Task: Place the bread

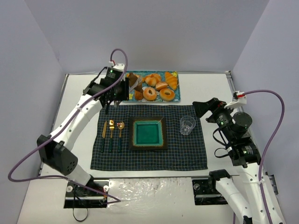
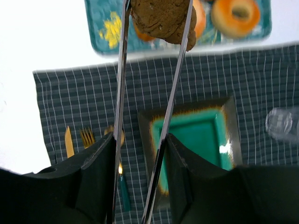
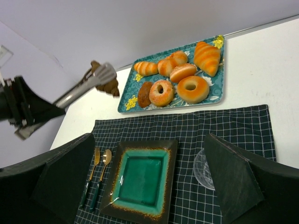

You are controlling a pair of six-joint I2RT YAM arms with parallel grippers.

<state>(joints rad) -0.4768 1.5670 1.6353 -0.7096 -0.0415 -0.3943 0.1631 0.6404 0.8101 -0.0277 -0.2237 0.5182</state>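
Observation:
The bread [image 2: 161,18], a dark chocolate-brown wedge, is pinched between the tips of metal tongs [image 2: 122,70]. My left gripper [image 2: 140,140] is shut on the tongs' two arms. In the top view the bread [image 1: 135,82] hangs at the left end of the teal tray [image 1: 174,74], lifted off it. The right wrist view shows the bread [image 3: 110,87] in the air left of the tray. The square green plate [image 1: 132,133] lies on the dark checked placemat, nearer than the bread. My right gripper [image 3: 149,142] is open and holds nothing, off to the right of the mat.
The tray holds golden croissants [image 1: 171,80], ring doughnuts [image 1: 149,94] and a small reddish-brown roll [image 1: 139,89]. A fork, knife and spoon [image 1: 112,133] lie left of the plate. A clear glass [image 1: 187,125] stands right of it. Grey walls enclose the table.

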